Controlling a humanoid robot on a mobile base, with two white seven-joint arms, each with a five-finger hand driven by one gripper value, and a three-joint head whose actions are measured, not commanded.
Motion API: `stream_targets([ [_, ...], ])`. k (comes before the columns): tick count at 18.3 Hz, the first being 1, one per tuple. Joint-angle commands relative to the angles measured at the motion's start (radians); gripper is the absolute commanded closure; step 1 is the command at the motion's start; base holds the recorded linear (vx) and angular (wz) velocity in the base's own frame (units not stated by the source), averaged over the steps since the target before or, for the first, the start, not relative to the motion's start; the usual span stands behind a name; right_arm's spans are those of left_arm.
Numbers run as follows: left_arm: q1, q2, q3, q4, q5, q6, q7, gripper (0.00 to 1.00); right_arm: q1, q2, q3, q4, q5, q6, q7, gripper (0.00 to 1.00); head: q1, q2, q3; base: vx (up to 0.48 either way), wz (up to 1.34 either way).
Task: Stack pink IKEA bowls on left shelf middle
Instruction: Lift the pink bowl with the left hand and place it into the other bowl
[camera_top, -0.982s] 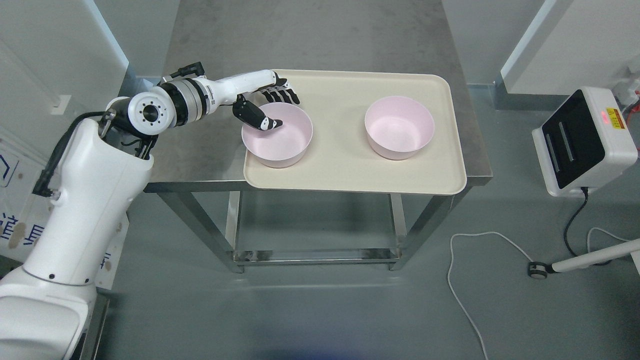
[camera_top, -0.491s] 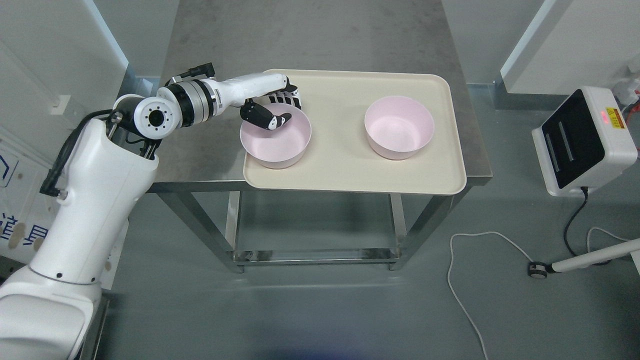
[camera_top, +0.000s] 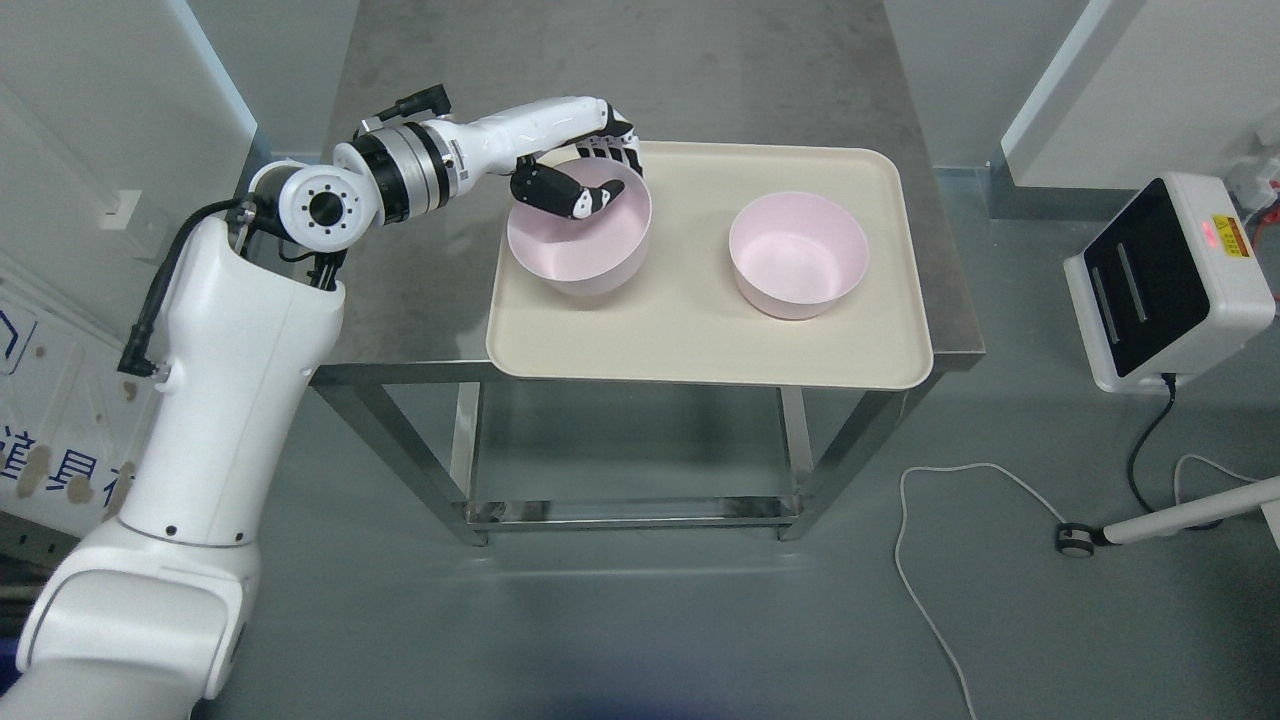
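- The worktop shows brushed stainless steel, dull grey and faintly mottled, its legs more polished and reflective.
- The tray looks like smooth cream plastic with a soft matt sheen.
- Two pink bowls, one held and one standing, appear to be matt plastic, even and unmarked.
- The left hand pairs glossy white plastic shell with black finger segments; the wrist carries a ring of bright machined metal.
- The floor is smooth grey, lightly glossy.
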Motion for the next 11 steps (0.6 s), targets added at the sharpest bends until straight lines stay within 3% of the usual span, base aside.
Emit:
stream_targets([
  [1,-0.067,-0.16,-0.08,0.041,-0.004,-0.001,0.002,0.99,0.0,-0.017,-0.009,0.0,0.008,0.001,0.0,0.0,0.0,0.0,0.0,0.0,0.0],
  [6,-0.242,-0.16,-0.305,0.176,0.0,-0.015,0.069,0.98,0.0,-0.017,-0.009,0.0,0.008,0.001,0.002,0.0,0.0,0.0,0.0,0.0,0.0],
  [11,-0.277,-0.16,-0.489,0.234,-0.006,-0.019,0.129,0.98,0.0,-0.017,-0.009,0.0,0.008,0.001,0.0,0.0,0.0,0.0,0.0,0.0,0.0],
])
